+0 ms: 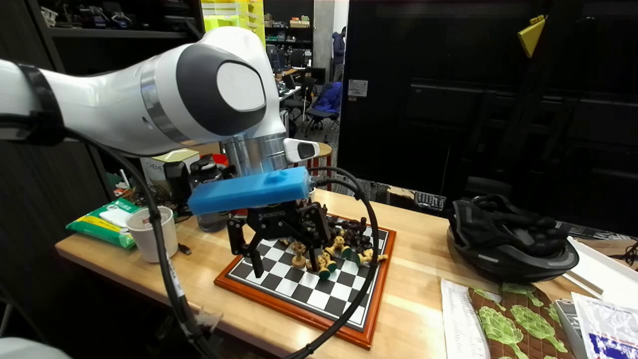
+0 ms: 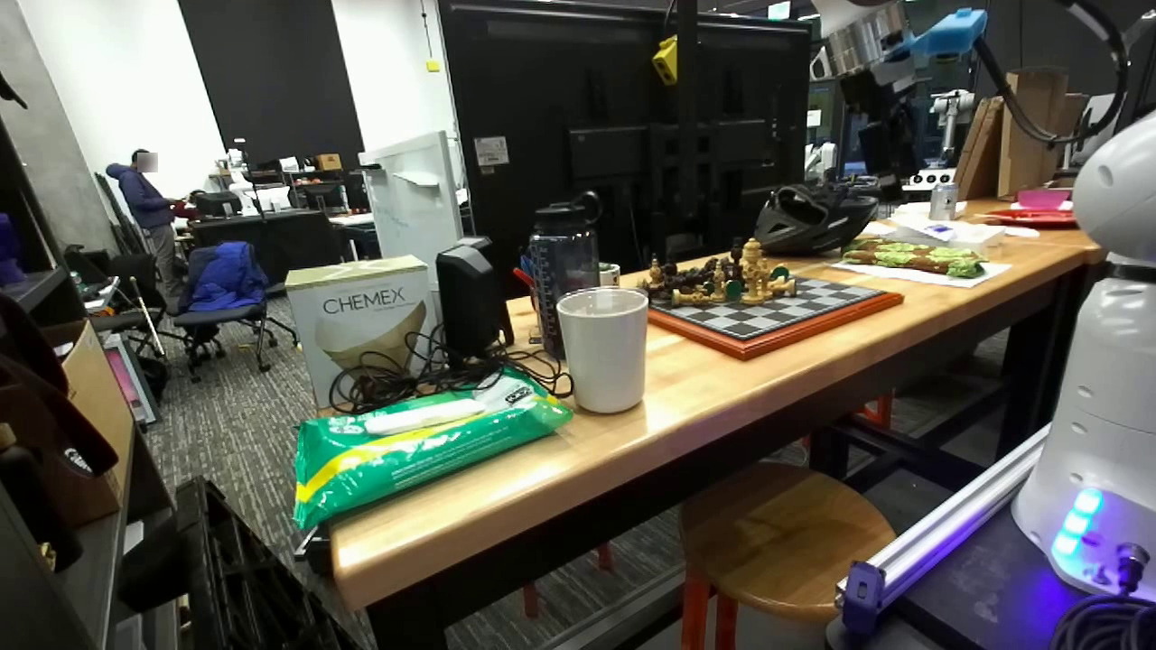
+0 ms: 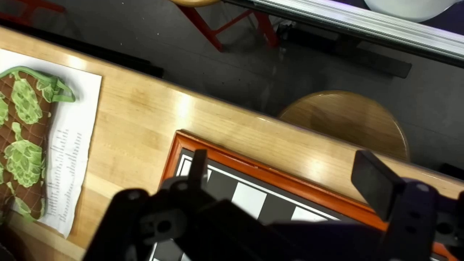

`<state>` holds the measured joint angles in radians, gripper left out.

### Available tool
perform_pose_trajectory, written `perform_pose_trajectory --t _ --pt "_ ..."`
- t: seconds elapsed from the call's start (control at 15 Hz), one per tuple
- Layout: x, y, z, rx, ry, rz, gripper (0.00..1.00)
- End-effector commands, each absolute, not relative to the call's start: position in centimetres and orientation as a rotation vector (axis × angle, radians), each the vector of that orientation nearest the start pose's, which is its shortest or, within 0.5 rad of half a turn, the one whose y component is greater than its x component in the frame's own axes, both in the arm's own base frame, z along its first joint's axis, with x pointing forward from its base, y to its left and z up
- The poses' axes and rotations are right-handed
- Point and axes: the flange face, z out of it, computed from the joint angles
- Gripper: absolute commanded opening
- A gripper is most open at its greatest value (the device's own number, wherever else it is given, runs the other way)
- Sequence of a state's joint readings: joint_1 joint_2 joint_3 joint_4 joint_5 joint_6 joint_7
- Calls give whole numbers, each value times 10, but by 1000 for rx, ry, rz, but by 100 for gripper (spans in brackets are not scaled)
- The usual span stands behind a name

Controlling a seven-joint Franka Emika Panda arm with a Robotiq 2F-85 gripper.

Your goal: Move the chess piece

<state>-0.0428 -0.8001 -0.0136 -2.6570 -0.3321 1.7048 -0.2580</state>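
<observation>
In an exterior view the white cup (image 2: 602, 352) stands upright near the middle of the frame, mouth up, its contents hidden by its wall. Just behind it the capped bottle (image 2: 562, 262) stands upright, dark and see-through; whether it holds liquid cannot be told. Further left is the Chemex box (image 2: 361, 316), its inside out of sight, with the green pack (image 2: 429, 456) lying before it at lower left.

In an exterior view, at the right of the frame, a black bundle (image 1: 508, 227) lies in or on the helmet (image 1: 518, 267); which of the two cannot be told. Lower right, a packet (image 1: 613, 319) lies over a grey box (image 1: 568, 324).

In an exterior view the chess pieces (image 1: 338, 245) are bunched on the board (image 1: 317, 299), just below mid-frame; which one is meant cannot be told. The pale ones (image 1: 298, 255) are turned and wood-coloured, some upright, others tipped over with green bases showing. The dark ones (image 1: 356, 232), nearly black, lie heaped close by, hard to tell apart.

The gripper (image 1: 286, 263) hangs above the table (image 1: 413, 319), fingers wide apart; in the wrist view bare squares and the red-brown rim of the board show between them.
</observation>
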Motion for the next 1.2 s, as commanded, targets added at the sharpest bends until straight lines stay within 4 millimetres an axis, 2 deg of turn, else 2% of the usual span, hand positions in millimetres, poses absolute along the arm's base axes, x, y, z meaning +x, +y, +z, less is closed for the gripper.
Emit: perform_pose_trajectory --t 0.0,0.33,0.53,0.8,1.13 --pt "308 -43 469 -3379 -518 285 100" --pt "344 -31 472 -3356 -623 81 100" --pt "367 -33 477 -3298 -611 -53 100" --pt "388 -35 479 -3201 -577 -194 100" --pt "406 -33 462 -3159 -576 -227 100"
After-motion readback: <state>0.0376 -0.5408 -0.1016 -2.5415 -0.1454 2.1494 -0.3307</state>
